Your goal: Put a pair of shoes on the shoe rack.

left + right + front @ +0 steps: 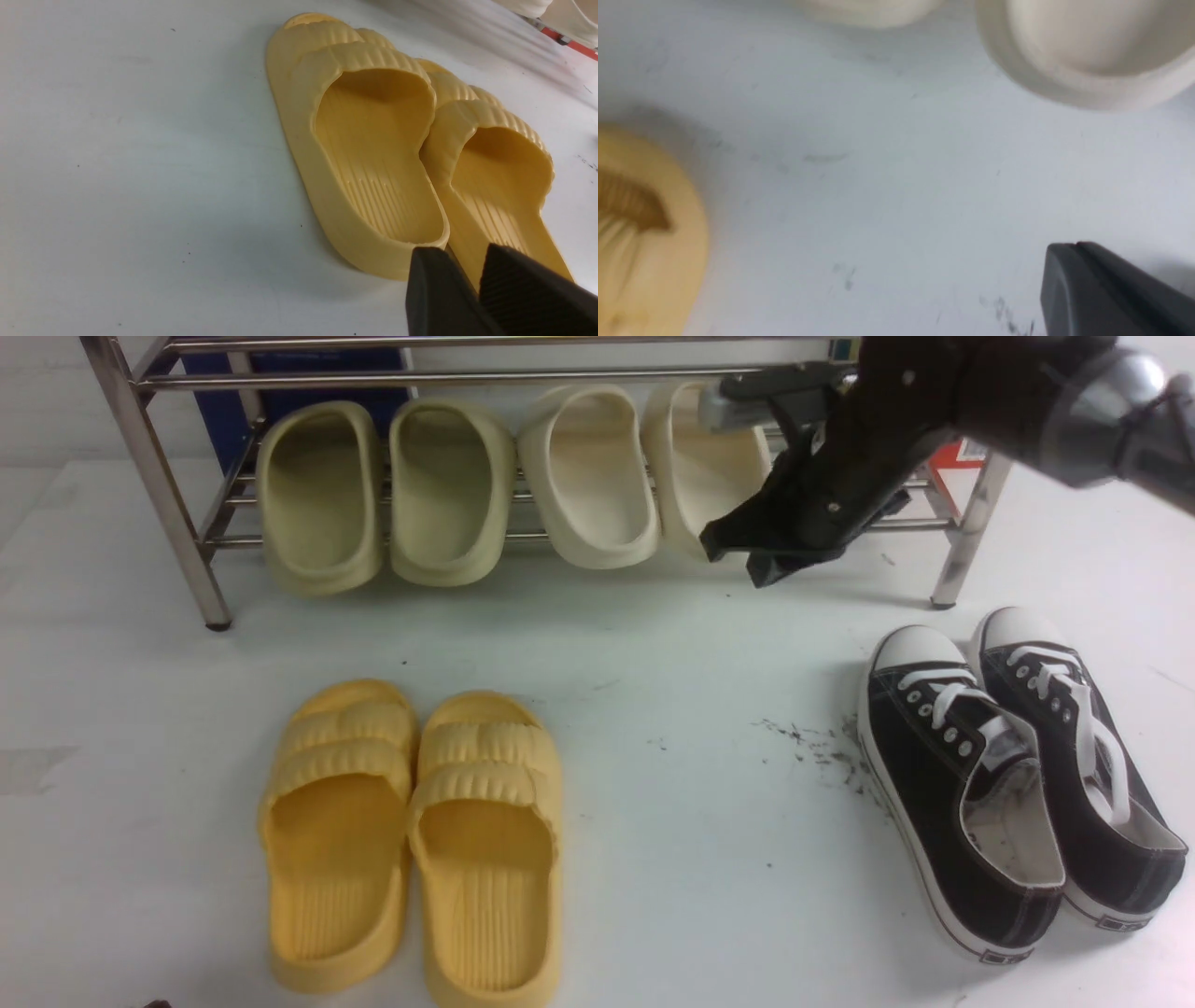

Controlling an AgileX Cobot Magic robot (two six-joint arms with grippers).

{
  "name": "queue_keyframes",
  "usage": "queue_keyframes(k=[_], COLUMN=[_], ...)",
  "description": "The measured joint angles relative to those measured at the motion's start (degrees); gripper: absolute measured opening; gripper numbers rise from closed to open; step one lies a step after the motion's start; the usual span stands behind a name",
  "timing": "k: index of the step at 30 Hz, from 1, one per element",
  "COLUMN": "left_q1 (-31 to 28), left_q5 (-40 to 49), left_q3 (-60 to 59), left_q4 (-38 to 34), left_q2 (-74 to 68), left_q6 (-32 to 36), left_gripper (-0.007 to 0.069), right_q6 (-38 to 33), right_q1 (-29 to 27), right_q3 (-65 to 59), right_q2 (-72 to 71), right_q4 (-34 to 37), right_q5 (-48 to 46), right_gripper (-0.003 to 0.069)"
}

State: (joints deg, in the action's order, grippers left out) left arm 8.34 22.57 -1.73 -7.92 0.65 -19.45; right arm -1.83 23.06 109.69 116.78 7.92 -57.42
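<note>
1. Pair of shoes (598, 467), cream, on the lower tier of the shoe rack (980, 509): beyond and slightly left of the right fingers (736, 558), much farther from the left fingers (452, 254). The right arm is nearer.
2. Each shoe's long axis runs from its heel, low at the front, up and back into the rack; the toes seem to point away from the robot. The pair lies side by side.
3. The nearer shoe (714, 476) is partly hidden behind the right fingers; contact can't be told. Placing looks done, so any nudge should probably follow its length, lest it tip.
4. Right fingers: together, nothing between them. Left fingers: slightly apart and empty, near the yellow slides (373, 154).
</note>
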Motion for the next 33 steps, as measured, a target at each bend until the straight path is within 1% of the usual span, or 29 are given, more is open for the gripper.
queue_keyframes(k=[2, 3, 4, 6, 7, 9, 11, 12, 15, 16, 18, 21, 25, 28, 29, 30, 33], left_q1=[0.00, 0.00, 0.00, 0.00, 0.00, 0.00, 0.00, 0.00, 0.00, 0.00, 0.00, 0.00, 0.00, 0.00, 0.00, 0.00, 0.00], left_q5=[0.00, 0.00, 0.00, 0.00, 0.00, 0.00, 0.00, 0.00, 0.00, 0.00, 0.00, 0.00, 0.00, 0.00, 0.00, 0.00, 0.00], left_q3=[0.00, 0.00, 0.00, 0.00, 0.00, 0.00, 0.00, 0.00, 0.00, 0.00, 0.00, 0.00, 0.00, 0.00, 0.00, 0.00, 0.00], left_q4=[0.00, 0.00, 0.00, 0.00, 0.00, 0.00, 0.00, 0.00, 0.00, 0.00, 0.00, 0.00, 0.00, -0.05, -0.05, -0.05, -0.05], left_q2=[0.00, 0.00, 0.00, 0.00, 0.00, 0.00, 0.00, 0.00, 0.00, 0.00, 0.00, 0.00, 0.00, 0.00, 0.00, 0.00, 0.00], left_q6=[0.00, 0.00, 0.00, 0.00, 0.00, 0.00, 0.00, 0.00, 0.00, 0.00, 0.00, 0.00, 0.00, 0.00, 0.00, 0.00, 0.00], left_gripper=[0.0169, 0.0169, 0.0170, 0.0173, 0.0173, 0.0173, 0.0173, 0.0173, 0.0176, 0.0179, 0.0181, 0.0183, 0.0186, 0.0187, 0.0188, 0.0190, 0.0195], right_q6=[-1.99, -2.00, -2.00, -1.24, -1.24, -0.58, -0.37, -0.31, -0.20, -0.20, -0.20, -0.20, -0.20, -0.20, -0.49, -0.85, -1.65], right_q1=[0.46, 0.46, 0.58, 0.64, 0.64, 0.70, 0.74, 0.76, 0.76, 0.76, 0.76, 0.76, 0.87, 0.38, -0.07, -0.55, -3.11], right_q3=[-3.20, -3.62, -8.19, -14.13, -14.13, -22.44, -24.19, -26.94, -28.93, -29.36, -29.42, -29.42, -29.42, -31.34, -33.20, -35.22, -45.46], right_q2=[-5.80, -6.40, -11.84, -17.99, -17.99, -26.19, -28.08, -31.41, -35.05, -37.22, -38.85, -40.58, -41.41, -42.10, -43.16, -44.44, -52.36], right_q4=[1.77, 1.77, 2.40, 2.47, 2.47, 2.47, 2.47, 2.47, 2.47, 2.49, 2.49, 2.32, -0.04, -2.87, -3.59, -3.80, -4.02], right_q5=[-4.29, -4.53, -5.36, -4.86, -4.86, -2.95, -2.66, -3.46, -6.66, -10.14, -12.74, -13.92, -14.06, -13.32, -11.49, -9.23, 1.57], right_gripper=[0.0012, 0.0012, 0.0012, 0.0012, 0.0012, 0.0012, 0.0012, 0.0014, 0.0015, 0.0015, 0.0015, 0.0015, 0.0013, -0.0002, -0.0003, -0.0003, -0.0003])
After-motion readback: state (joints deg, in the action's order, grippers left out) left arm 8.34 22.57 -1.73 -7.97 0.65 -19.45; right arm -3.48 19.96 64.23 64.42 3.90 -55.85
